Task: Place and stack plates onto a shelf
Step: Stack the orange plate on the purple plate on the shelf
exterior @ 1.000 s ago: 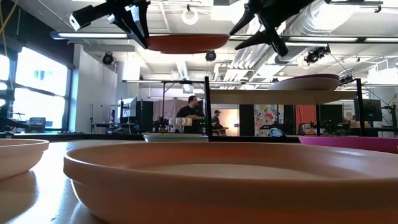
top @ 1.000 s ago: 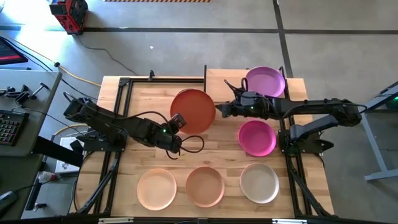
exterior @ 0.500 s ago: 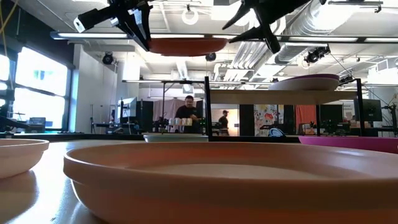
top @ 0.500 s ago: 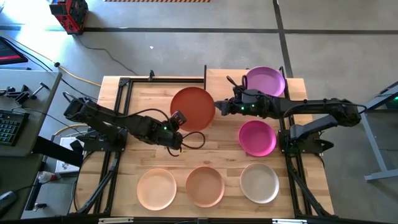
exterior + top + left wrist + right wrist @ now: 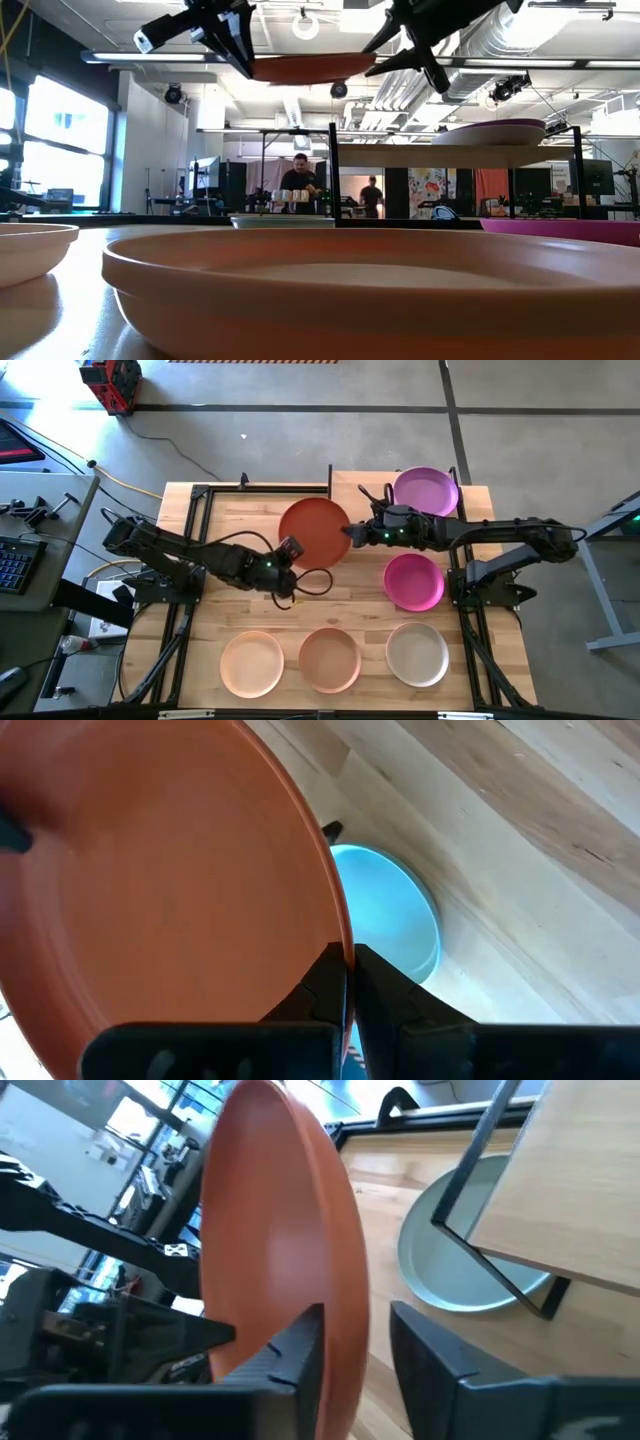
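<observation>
Gripping the raised orange plate [image 5: 314, 532] rim, left pincer [image 5: 289, 550] clamped, right pincer [image 5: 349, 533] apart astride it.

The slatted wooden table [image 5: 235, 525] carries a magenta plate [image 5: 414, 581] and, along its near edge, cream [image 5: 252, 664], peach [image 5: 329, 658] and beige-grey [image 5: 417, 653] plates. The shelf [image 5: 350, 488] stands at the far right, bearing a purple plate [image 5: 426, 491]; a pale blue-green plate [image 5: 390, 925] lies to the left of it.

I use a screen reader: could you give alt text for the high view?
Two robot arms hold a rust orange plate between them above a slatted wooden table: left hand at one edge, right hand opposite. A purple plate sits on the shelf.
</observation>
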